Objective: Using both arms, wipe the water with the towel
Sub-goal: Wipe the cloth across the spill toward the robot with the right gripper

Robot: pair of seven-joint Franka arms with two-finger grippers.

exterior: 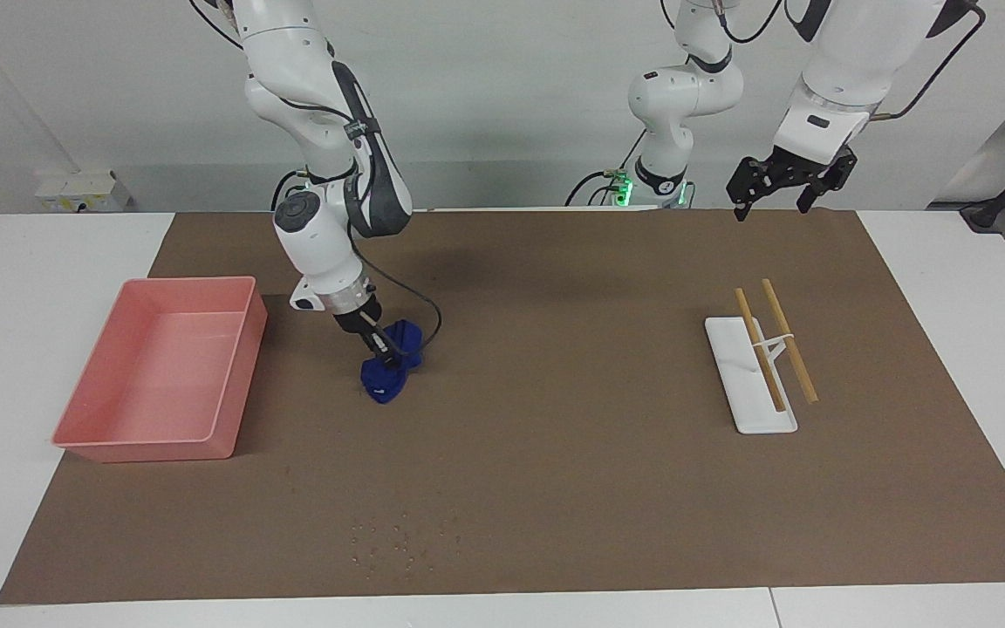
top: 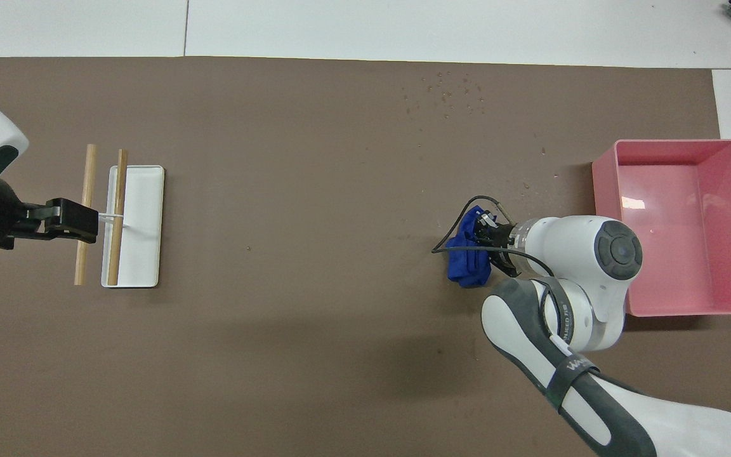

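Observation:
The deep-blue towel [exterior: 391,373] lies bunched on the brown mat beside the pink tray, toward the right arm's end of the table. My right gripper [exterior: 383,351] reaches down into the top of the towel and is shut on it. In the overhead view, the towel [top: 467,257] sticks out past the right gripper [top: 487,240]. Water droplets [exterior: 398,534] are scattered on the mat farther from the robots than the towel, and they also show in the overhead view [top: 447,95]. My left gripper [exterior: 780,194] hangs open and empty in the air over the stick rack. In the overhead view, it [top: 86,221] covers part of the stick rack.
A pink tray [exterior: 245,366] stands at the right arm's end of the mat, seen too in the overhead view [top: 605,216]. A white rack [exterior: 751,410] with two wooden sticks [exterior: 789,340] stands toward the left arm's end. The brown mat [exterior: 555,392] covers most of the table.

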